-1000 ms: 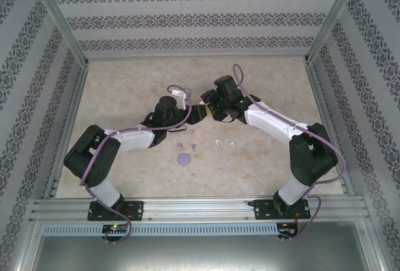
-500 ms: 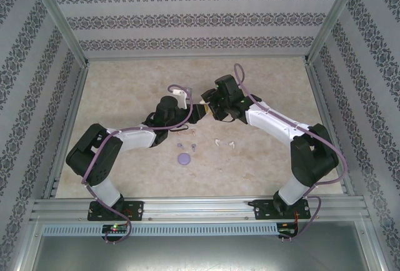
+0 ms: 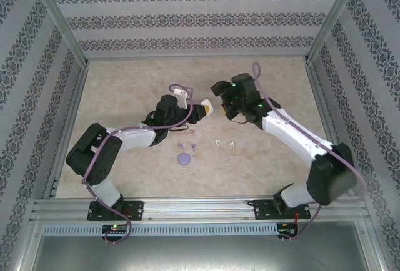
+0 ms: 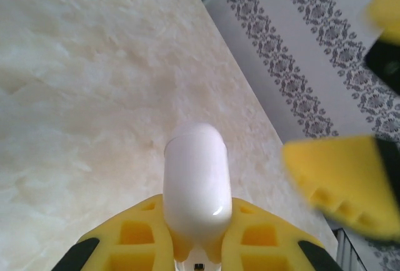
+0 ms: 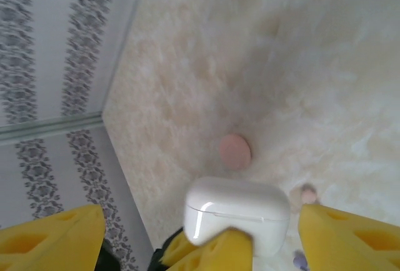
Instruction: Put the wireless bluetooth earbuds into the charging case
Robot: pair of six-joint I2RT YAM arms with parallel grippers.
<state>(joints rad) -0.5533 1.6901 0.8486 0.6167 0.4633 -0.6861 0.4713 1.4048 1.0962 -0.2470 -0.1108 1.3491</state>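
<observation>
The left claw (image 4: 197, 236) is clenching the white charging case (image 4: 195, 177), the right claw (image 5: 203, 236) is moving quickly away from it, open, and the earbuds (image 3: 217, 140) are lying loose on the bench (image 3: 125, 83) at its 6 o'clock, seemingly none inserted yet

soft, even light fills the overhead view: bright, no hard shadows, the arms (image 3: 294, 137) casting only a faint, diffuse darkening on the pale table (image 3: 275, 177), the patterned walls (image 3: 187, 15) crisp out to the corners. the left wrist view is bright too, almost washed out on the marbled surface, with a small glare spot low on the glossy white case (image 4: 195, 177). the left gripper's fingers (image 4: 140, 240) look slightly soft; the right gripper's fingers (image 4: 337, 177) are heavily blurred. in the right wrist view the case carries a pale sheen along its lid seam, the near yellow fingers are out of focus — and a soft shadow lies on the hazy tabletop.
</observation>
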